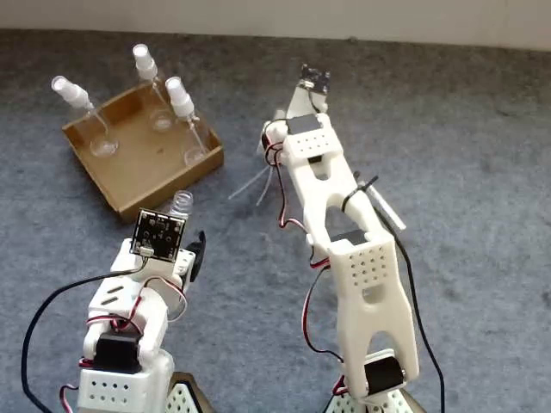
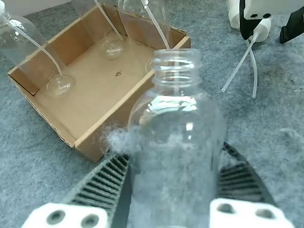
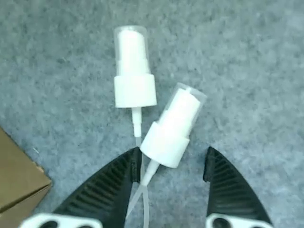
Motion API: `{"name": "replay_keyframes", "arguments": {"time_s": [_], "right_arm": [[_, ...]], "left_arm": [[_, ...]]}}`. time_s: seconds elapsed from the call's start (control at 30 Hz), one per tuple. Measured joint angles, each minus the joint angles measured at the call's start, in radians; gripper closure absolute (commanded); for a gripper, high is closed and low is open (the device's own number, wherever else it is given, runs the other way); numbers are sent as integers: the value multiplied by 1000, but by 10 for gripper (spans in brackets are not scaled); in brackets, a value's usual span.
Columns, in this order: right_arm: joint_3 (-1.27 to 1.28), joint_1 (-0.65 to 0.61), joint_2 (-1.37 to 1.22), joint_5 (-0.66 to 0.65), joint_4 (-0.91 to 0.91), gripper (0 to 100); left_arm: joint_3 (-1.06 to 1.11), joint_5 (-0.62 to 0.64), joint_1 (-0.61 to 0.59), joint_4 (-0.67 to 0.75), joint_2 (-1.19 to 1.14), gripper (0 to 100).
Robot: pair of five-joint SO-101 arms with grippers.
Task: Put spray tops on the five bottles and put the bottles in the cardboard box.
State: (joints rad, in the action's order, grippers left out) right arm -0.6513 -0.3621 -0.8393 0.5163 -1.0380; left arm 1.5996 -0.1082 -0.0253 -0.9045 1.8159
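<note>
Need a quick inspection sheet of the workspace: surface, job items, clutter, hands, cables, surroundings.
Surface: grey carpet.
Job's things: cardboard box holds three topped bottles, standing; one open bottle has no top; two spray tops lie together on the carpet.
Clutter: nothing seen.
Hands: left hand shut on the open bottle, beside the box; right hand open, over the spray tops.
Cables: red, black and white wires run along the arms; black cable loops by the left arm.
Surroundings: pale strip beyond the carpet's far edge.
</note>
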Motion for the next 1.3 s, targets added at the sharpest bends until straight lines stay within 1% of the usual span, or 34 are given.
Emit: {"name": "replay_keyframes", "arguments": {"time_s": [0.4,0.63,0.8,0.87,1.0,1.13,1.2,1.3], "right_arm": [[-32,-2,-29,0,-17,800],[-83,-3,-32,0,-239,800],[-103,-3,-37,0,-327,805],[-103,-2,-37,0,-338,837],[-103,35,-37,0,-348,942],[-101,89,-38,0,-365,961],[-101,109,-40,-43,-365,961],[-100,120,-40,-190,-365,961]], "left_arm": [[0,0,0,0,0,909],[0,0,0,0,0,909],[0,0,0,0,0,909],[0,0,0,0,0,910],[0,0,0,0,0,910],[0,0,0,0,0,910],[0,0,0,0,0,910],[0,0,0,0,0,910]]}}
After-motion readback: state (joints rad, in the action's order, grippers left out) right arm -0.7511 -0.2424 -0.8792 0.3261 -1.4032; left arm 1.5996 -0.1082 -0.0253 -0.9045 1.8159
